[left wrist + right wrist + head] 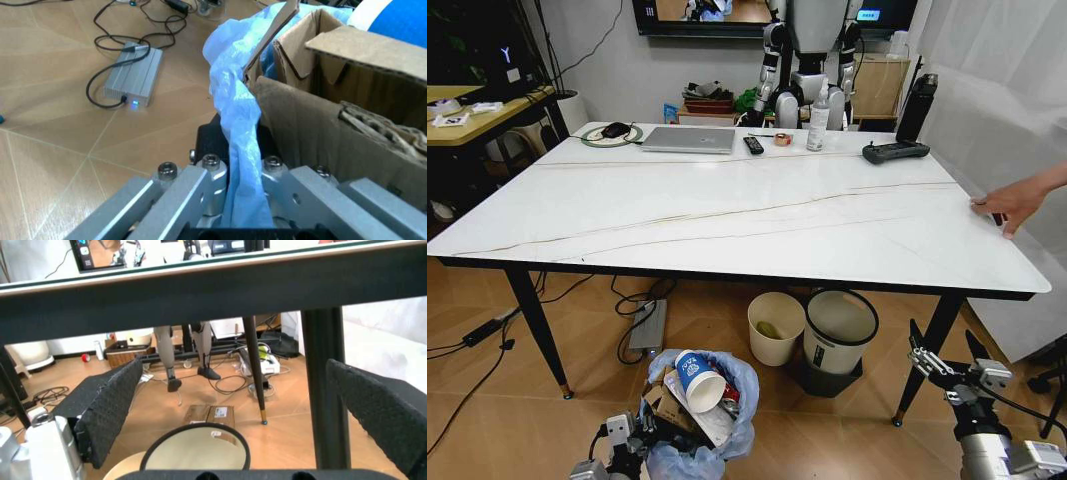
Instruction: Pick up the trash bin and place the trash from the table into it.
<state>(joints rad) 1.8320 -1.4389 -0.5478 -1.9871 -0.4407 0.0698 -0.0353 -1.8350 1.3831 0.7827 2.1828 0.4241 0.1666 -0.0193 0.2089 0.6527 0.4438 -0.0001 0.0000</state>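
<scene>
The left gripper point(230, 187) is sitting well above the floor in front of the table point(727, 215), and is pinching the blue bag of the bin point(699, 420): in the left wrist view a fold of the plastic is running down between the two metal fingers point(175, 195), which are clenched on it. The bin is lying directly ahead of that gripper, touching it, and is being held up off the floor just forward of the table's near edge, toward the robot's left. Its mouth is facing up, and the bag is puffing over the rim.

The trash is sitting inside the bin. A blue-white cup point(699, 380) is lying tilted on top, its long axis slanting and its open end pointing up and toward the robot's right. Torn cardboard point(333, 115) is standing beside it, pressed against the bag next to the gripper.

The right gripper point(233, 415) is hanging low at the robot's right, beside the table's near right leg point(924, 355). Its two black pads point(107, 410) are standing well apart, holding nothing.

Under the table, a cream bin point(775, 328) and a grey bin point(839, 335) are standing side by side. A person's hand point(1012, 205) is resting on the table's right edge.
</scene>
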